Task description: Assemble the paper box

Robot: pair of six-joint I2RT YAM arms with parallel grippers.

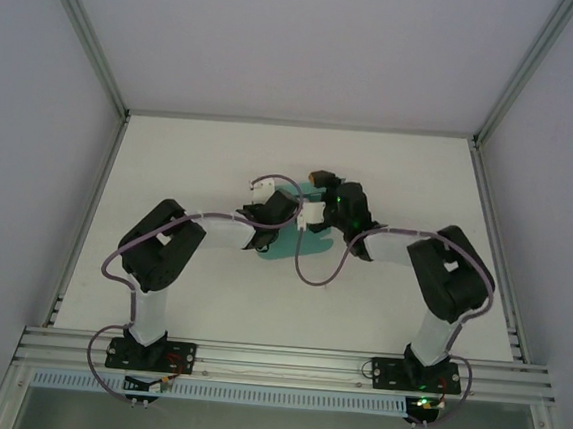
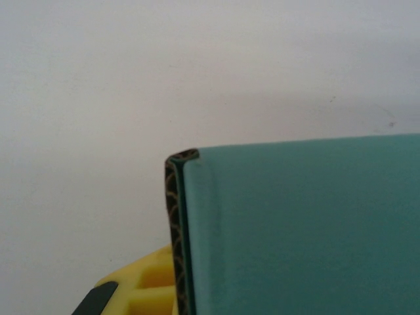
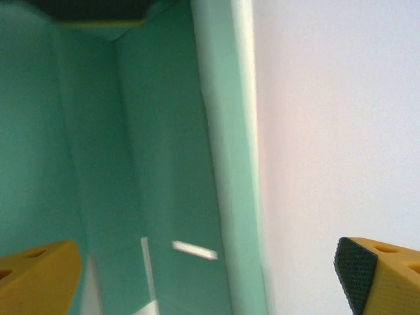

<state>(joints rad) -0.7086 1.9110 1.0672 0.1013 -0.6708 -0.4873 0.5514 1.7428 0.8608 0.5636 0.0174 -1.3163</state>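
From where I stand, the two arms are bolted side by side at the near edge of the table [image 1: 218, 304]. Both bend inward, so their ends meet over the middle of the white surface. The paper box [image 1: 310, 245] lies there between them, a piece of teal-green card, partly covered by the two wrists. The left gripper [image 1: 266, 216] comes to it from the left side and is clenched on the card. In its wrist camera, a black patterned strip is the card's own edge, with the yellow finger body at the lower left. The green panel spreads to the right and hides the other finger. The right gripper [image 1: 319, 211] is just beside it, at the right of the box, and it is released. Its wrist camera shows the two yellow fingers [image 3: 33, 275] wide apart, with an upright green wall and a fold of the card between them. Whether either finger touches the card I cannot tell. Behind the table stand pale walls [image 1: 311, 46].
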